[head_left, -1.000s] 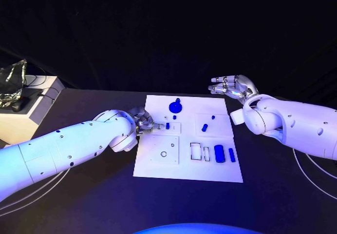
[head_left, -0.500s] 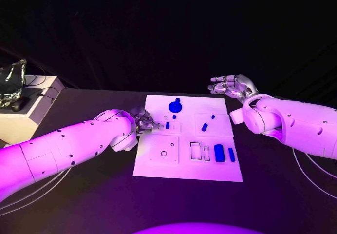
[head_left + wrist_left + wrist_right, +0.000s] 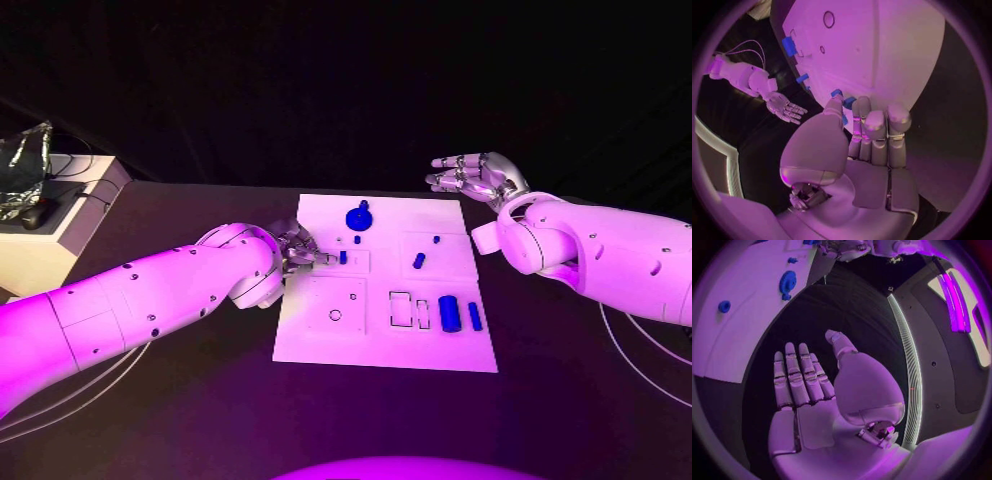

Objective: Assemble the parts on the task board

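At the centre of the black bench (image 3: 173, 400) lies the white task board (image 3: 387, 345), with blue parts on it: a gear-shaped part (image 3: 359, 216) toward 12 o'clock, two bars (image 3: 450, 313) toward 4 o'clock. At the board's 9 o'clock edge the left hand (image 3: 299, 248) pinches a small blue part (image 3: 837, 93) at its fingertips. Off the board's 1 o'clock corner, the right hand (image 3: 476, 176) hovers with fingers spread, holding nothing.

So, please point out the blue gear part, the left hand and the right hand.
blue gear part (image 3: 359, 217), head view, middle of its round face.
left hand (image 3: 299, 246), head view, middle of the hand.
right hand (image 3: 475, 177), head view, its palm.
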`<state>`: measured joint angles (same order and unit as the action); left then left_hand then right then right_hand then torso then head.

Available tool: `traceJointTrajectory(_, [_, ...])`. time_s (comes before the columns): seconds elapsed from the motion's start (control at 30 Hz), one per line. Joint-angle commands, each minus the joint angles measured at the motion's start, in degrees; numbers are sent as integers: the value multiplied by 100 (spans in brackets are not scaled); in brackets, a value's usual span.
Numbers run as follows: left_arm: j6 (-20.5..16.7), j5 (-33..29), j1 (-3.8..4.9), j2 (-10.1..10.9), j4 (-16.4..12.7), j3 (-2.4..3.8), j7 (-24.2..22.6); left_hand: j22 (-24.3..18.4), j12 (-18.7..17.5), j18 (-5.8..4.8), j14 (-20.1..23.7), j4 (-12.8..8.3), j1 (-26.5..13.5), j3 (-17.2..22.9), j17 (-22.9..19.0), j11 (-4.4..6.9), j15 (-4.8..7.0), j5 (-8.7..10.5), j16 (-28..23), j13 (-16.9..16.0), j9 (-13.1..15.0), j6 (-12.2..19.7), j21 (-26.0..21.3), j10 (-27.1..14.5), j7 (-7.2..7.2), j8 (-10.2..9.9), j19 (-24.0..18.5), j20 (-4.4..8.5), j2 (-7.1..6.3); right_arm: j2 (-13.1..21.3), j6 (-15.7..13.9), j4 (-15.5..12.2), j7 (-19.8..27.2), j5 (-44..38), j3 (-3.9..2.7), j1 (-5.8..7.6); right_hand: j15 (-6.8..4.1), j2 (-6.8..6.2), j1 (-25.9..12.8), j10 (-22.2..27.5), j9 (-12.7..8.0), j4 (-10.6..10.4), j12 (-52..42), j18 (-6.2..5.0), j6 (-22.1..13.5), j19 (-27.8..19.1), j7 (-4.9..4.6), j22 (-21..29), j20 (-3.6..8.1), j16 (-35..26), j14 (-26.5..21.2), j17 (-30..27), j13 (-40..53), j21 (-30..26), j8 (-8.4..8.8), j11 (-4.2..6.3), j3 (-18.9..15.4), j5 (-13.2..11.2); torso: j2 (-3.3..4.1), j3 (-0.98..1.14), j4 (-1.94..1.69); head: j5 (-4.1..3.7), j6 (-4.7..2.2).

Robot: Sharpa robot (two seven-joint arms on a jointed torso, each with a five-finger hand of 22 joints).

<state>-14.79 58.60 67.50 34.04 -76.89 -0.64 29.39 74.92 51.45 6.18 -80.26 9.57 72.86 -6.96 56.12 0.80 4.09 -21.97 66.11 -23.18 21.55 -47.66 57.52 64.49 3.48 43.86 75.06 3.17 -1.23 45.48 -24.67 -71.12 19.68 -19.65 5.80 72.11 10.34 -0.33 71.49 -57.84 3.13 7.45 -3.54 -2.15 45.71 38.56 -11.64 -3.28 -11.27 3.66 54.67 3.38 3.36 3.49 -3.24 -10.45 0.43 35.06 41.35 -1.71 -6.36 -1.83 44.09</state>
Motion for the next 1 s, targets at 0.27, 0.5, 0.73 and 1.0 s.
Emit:
traceJointTrajectory(0.27, [175, -52, -25, -37, 45, -22, 101, 439, 19, -51, -29, 49, -23, 8, 2, 35, 20, 9, 12, -9, 8, 4, 22, 1, -20, -30, 27, 10, 113, 2, 64, -11, 47, -48, -2, -2, -5, 17, -57, -45, 5, 13, 17, 80, 27, -40, -148, 5, 12, -35, 5, -7, -6, -20, 15, -8, 12, 22, -4, -4, -4, -7, 5])
traceJointTrajectory(0.5, [268, -51, -25, -42, 54, -21, 138, 449, -12, -68, -32, -232, 418, 752, 19, 51, 52, 15, 13, -18, -74, -49, 36, -33, -51, -235, 32, 39, 217, 5, 65, -14, 44, -49, -2, -2, -5, 17, -57, -45, 5, 13, 17, 80, 27, -40, -148, 5, 12, -35, 5, -7, -6, -20, 15, -8, 12, 22, -5, -6, -5, -14, 12])
traceJointTrajectory(0.73, [357, -54, -24, -31, 39, -21, 132, 468, -62, -74, -35, -608, 321, 2195, 52, 60, 48, 10, 21, -23, -170, -146, 41, -56, -46, -446, 26, 45, -165, 8, 68, -16, 41, -50, -2, -2, -5, 17, -57, -45, 5, 13, 17, 80, 27, -40, -148, 5, 12, -35, 5, -7, -6, -20, 15, -8, 12, 22, -4, -7, -7, -16, 21])
traceJointTrajectory(1.0, [353, -66, -24, -20, -2, -10, 76, 489, -114, -57, -28, -918, 122, 3050, 76, 38, 30, 1, 32, -1, -164, -113, 50, -58, 21, -428, 12, 33, -317, 8, 73, -19, 41, -50, -2, -2, -5, 17, -57, -45, 5, 13, 17, 80, 27, -40, -148, 5, 12, -35, 5, -7, -6, -20, 15, -8, 12, 22, -4, -6, -5, -15, 20])
